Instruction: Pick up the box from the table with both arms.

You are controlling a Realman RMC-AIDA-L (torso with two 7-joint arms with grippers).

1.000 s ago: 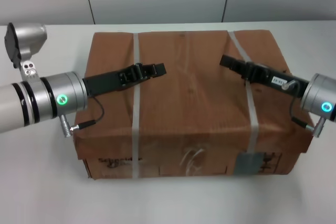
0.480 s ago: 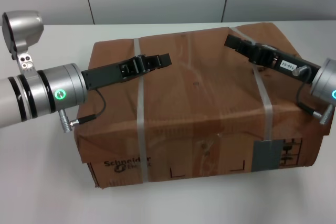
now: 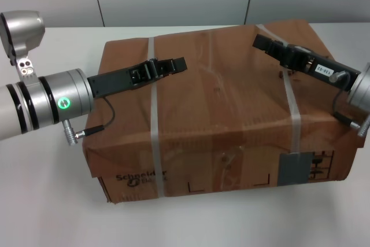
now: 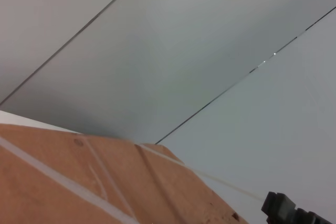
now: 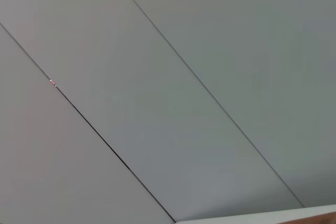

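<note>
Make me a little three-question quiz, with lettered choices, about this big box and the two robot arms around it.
1. Where does the grey label sit on the cardboard box?
A. on its top
B. on its front side, toward the robot's right
C. on the table

2. How many pale straps wrap the box?
A. one
B. two
C. four

3. Where are the two grippers?
A. above the box top
B. flat on the table
C. under the box

Answers:
1 B: the grey label lies on the cardboard box's front face.
2 B: two straps cross it.
3 A: the left gripper and the right gripper both reach over the top.
</note>
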